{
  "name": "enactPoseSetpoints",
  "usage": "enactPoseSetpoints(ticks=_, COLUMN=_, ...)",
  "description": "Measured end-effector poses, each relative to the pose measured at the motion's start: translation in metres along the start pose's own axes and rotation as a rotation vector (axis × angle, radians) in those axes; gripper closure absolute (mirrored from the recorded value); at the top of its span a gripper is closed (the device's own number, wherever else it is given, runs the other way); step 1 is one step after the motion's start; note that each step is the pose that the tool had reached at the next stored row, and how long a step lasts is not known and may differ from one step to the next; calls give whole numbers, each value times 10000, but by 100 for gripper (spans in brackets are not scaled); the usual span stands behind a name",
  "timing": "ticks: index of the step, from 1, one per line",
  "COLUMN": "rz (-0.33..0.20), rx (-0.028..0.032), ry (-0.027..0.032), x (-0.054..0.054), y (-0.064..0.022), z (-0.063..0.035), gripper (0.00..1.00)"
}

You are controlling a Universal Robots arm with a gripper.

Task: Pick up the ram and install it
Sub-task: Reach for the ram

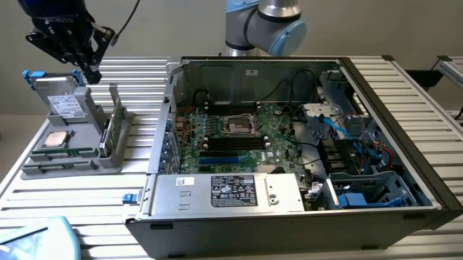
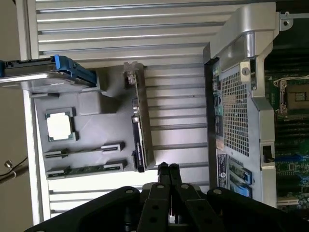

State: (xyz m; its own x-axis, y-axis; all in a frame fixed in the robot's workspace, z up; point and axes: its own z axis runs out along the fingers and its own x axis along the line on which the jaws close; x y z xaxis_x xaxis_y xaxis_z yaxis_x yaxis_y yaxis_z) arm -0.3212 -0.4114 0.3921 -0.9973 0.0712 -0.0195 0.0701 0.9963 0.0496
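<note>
The ram [image 2: 84, 169] is a slim green stick seated edge-up in a latched slot of the grey holder [image 2: 96, 130], beside a second similar slot. The exterior view has the ram [image 1: 56, 164] at the near end of the holder [image 1: 72, 162], on the exterior view's left. My gripper [image 1: 92, 77] hangs above the holder's far end, near the hard drive. Its black fingertips [image 2: 164, 170] are pressed together and hold nothing. The open computer case with the green motherboard [image 1: 239, 135] and its black memory slots lies to the exterior view's right.
The holder also carries a hard drive in a blue-tabbed bracket [image 1: 62, 100], a square silver processor [image 1: 56, 139] and an upright green card [image 1: 108, 130]. The case's metal wall [image 1: 162, 124] stands between holder and motherboard. Cables and a drive cage [image 1: 369, 189] crowd the case's right side.
</note>
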Motion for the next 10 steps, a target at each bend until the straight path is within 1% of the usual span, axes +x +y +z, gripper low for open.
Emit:
enactPoseSetpoints(ticks=6, rz=1, rx=2, ry=0, x=238, y=-82, z=-8, gripper=90)
enactPoseSetpoints(ticks=10, rz=0, rx=18, ry=0, x=331, y=-130, z=-12, gripper=90)
